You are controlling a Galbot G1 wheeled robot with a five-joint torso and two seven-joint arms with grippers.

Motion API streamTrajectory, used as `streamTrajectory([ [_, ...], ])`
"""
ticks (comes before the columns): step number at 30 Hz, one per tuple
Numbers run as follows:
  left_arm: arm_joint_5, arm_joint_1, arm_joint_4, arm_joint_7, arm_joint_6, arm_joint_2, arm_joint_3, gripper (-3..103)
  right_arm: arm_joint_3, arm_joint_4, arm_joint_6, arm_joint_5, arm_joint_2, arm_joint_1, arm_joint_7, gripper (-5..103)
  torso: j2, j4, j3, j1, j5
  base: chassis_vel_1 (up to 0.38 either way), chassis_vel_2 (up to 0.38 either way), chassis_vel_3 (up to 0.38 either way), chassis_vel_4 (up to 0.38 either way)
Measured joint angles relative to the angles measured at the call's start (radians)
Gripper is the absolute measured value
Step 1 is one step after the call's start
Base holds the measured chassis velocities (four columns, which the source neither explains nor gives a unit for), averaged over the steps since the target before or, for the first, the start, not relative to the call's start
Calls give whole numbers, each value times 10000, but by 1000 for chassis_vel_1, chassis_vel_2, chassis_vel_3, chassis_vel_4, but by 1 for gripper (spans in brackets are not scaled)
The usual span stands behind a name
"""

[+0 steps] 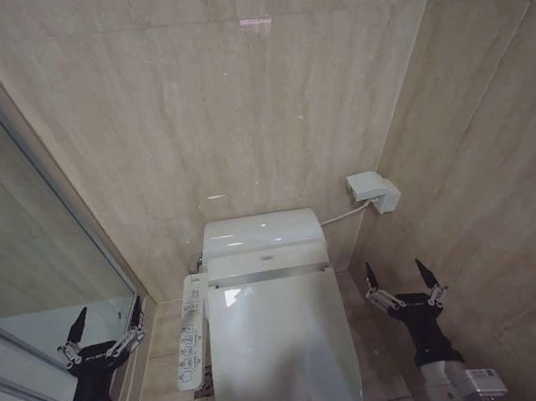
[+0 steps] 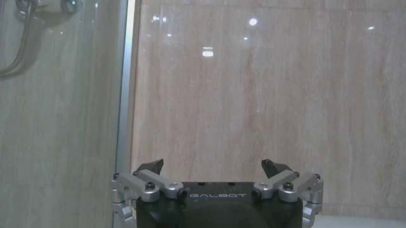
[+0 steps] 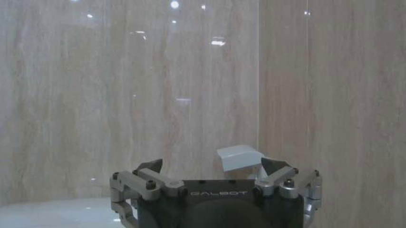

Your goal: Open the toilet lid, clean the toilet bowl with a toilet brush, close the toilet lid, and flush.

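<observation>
Beige stone-look tiles (image 1: 236,97) cover the walls. Centred below, the toilet bowl (image 1: 345,387) carries the toilet lid (image 1: 282,355), lowered flat over it; its contents are hidden. The button panel (image 1: 190,332) sits on its left side. Left gripper (image 1: 100,317) and right gripper (image 1: 400,275) flank the toilet, raised, fingers spread, empty.

Glossy white toilet lid (image 1: 282,355), beige veined wall tiles (image 1: 236,97), black-and-silver pincers.

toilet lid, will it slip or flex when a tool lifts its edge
The lid looks glossy, so a tool may slip on it. It lies shut and looks like one rigid shell, so it should swing up stiffly. Both tools, left and right, are open, apart from it.
</observation>
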Motion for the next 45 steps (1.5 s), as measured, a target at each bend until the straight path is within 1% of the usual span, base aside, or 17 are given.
streamTrajectory([
  [13, 5, 1, 37, -23, -76, -35, 104, 100, 0, 0, 0, 0, 0, 0, 0, 100, 0, 0, 0, 0, 0, 0, 0, 0, 0],
  [16, 107, 76, -128, -121, -78, -113, 242, 100, 0, 0, 0, 0, 0, 0, 0, 100, 0, 0, 0, 0, -1, 0, 0, 0, 0],
  [19, 465, 262, -481, -331, -73, -297, 529, 100, 0, 0, 0, 0, 0, 0, 0, 100, 0, 0, 0, 0, 0, 0, 0, 0, 0],
  [22, 650, 352, -647, -433, -66, -401, 621, 100, 0, 0, 0, 0, 0, 0, 0, 100, 0, -1, 0, 0, 0, 0, 0, 0, 0],
  [27, 796, 560, -828, -496, -106, -538, 591, 100, 0, 0, 0, 0, 0, 0, 0, 100, 0, 0, 0, 0, 0, 0, 0, 0, 0],
  [30, 892, 693, -832, -492, -306, -681, 351, 100, 0, 0, 0, 0, 0, 0, 0, 100, 0, -1, 0, 0, 1, 0, 0, 0, 0],
  [35, 872, 782, -773, -494, -403, -751, 373, 100, 0, 0, 0, 0, 0, 0, 0, 100, 0, 1, 0, 0, 1, 0, 0, 0, 0],
  [39, 1036, 679, -762, -436, -338, -928, 874, 100, 0, 0, 0, 0, 0, 0, 0, 100, 0, -1, 0, 0, 0, 0, 0, 0, 0],
  [40, 1036, 679, -762, -436, -338, -928, 874, 100, 0, 0, 0, 0, 0, 0, 0, 100, 0, -1, 0, 0, 0, 0, 0, 0, 0],
  [42, 1161, 568, -755, -385, -306, -1201, 1134, 100, 0, 0, 0, 0, 0, 0, 0, 100, 0, -1, 0, 0, 0, 0, 0, 0, 0],
  [45, 1195, 542, -638, -368, -354, -1292, 1220, 100, 0, 0, 0, 0, 0, 0, 0, 100, 0, 0, 0, 0, 0, 0, 0, 0, 0],
])
